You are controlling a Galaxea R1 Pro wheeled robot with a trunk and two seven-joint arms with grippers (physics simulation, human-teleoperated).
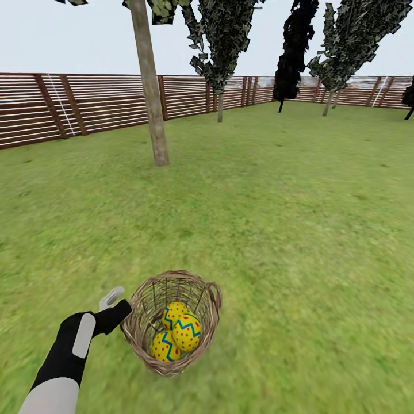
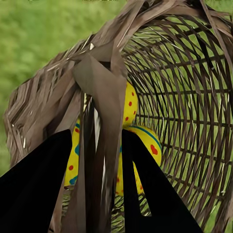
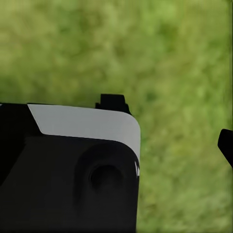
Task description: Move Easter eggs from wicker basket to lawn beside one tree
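Note:
The wicker basket [image 1: 148, 302] is low in the head view, over the lawn [image 1: 276, 218] and tipped so its opening faces me. All three Easter eggs lie inside it: one [image 1: 171, 314] behind, one [image 1: 187, 332] to the right and one [image 1: 163, 347] in front. My left gripper [image 1: 126, 311] is shut on the basket's left rim. In the left wrist view its black fingers [image 2: 43, 184] flank a brown wicker strip [image 2: 104, 97], with eggs [image 2: 130, 104] behind it. A thick grey-brown tree [image 1: 150, 86] stands far ahead to the left. One dark fingertip [image 3: 226, 145] of my right gripper shows.
A brown slat fence [image 1: 86, 103] closes off the garden at the back. Thin-trunked dark-leaved trees [image 1: 221, 40] line the far side. Open grass stretches between the basket and the thick trunk. A black and grey robot part [image 3: 73, 170] hangs over grass in the right wrist view.

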